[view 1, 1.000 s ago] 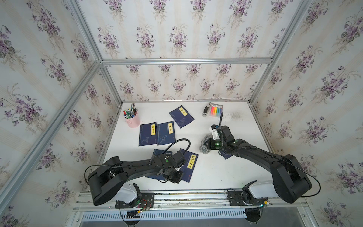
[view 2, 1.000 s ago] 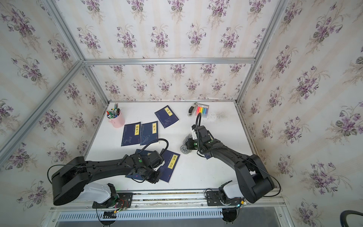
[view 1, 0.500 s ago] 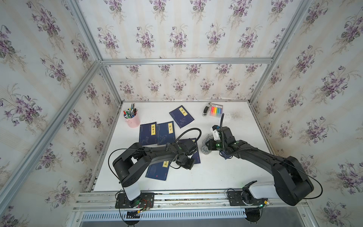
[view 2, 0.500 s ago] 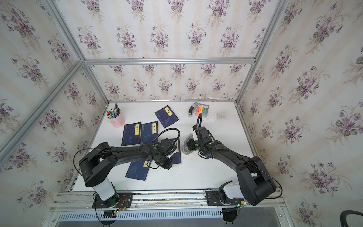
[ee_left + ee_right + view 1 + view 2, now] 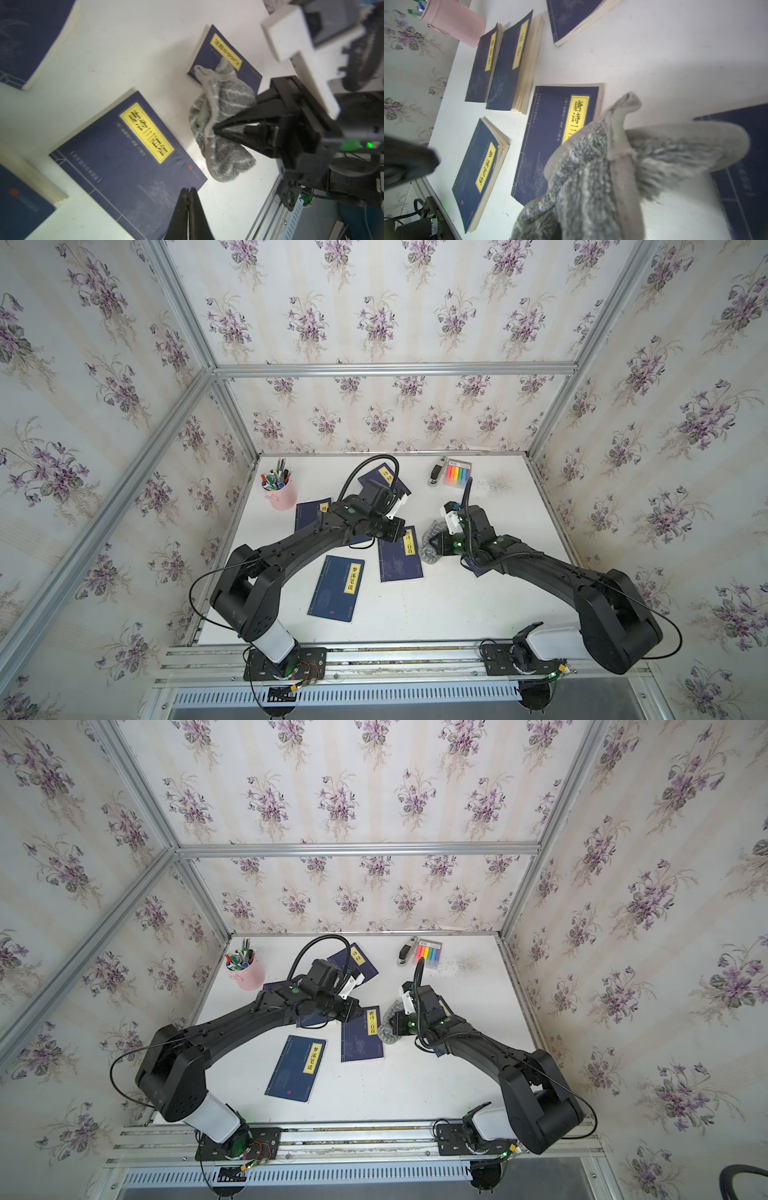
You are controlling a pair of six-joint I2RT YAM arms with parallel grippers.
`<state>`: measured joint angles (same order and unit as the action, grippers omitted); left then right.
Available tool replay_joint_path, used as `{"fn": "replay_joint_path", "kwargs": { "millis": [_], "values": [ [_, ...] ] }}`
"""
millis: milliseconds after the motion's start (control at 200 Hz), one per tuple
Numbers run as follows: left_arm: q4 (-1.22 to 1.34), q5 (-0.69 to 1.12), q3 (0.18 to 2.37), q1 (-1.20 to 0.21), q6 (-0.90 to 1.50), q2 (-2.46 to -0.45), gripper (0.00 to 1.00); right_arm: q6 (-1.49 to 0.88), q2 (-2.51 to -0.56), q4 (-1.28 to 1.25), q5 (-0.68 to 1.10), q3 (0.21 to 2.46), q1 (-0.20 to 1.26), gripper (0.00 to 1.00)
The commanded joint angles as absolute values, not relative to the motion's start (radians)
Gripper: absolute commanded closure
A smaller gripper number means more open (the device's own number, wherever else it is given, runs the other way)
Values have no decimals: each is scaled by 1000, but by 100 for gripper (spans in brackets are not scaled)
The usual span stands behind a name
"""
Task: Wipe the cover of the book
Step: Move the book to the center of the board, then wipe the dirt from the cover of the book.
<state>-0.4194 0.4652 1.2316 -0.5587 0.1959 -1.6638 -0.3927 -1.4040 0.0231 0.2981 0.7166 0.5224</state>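
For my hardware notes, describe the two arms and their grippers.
The left arm and right arm are matte black with rounded links, white base sections, green lights and a black ribbed cable at each wrist. The left gripper and right gripper have slim, tapering black fingers.

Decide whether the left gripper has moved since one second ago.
Yes. The left gripper now sits farther from the front rail than before, having moved toward the back.
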Motion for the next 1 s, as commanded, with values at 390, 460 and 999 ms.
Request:
{"fn": "replay_joint_path", "kwargs": {
  "millis": [390, 460, 999],
  "values": [
    [-479, 509, 1387, -445, 121, -2045, 100, -368, -1810, 10, 320, 1047, 614, 100],
    [-474, 497, 1368, -440, 131, -2069, 100, -374, -1862, 21, 315, 1064, 616, 100],
    [-498, 523, 1419, -408, 184, -2224, 100, -405, -1801, 52, 288, 842, 662, 100]
  ]
}}
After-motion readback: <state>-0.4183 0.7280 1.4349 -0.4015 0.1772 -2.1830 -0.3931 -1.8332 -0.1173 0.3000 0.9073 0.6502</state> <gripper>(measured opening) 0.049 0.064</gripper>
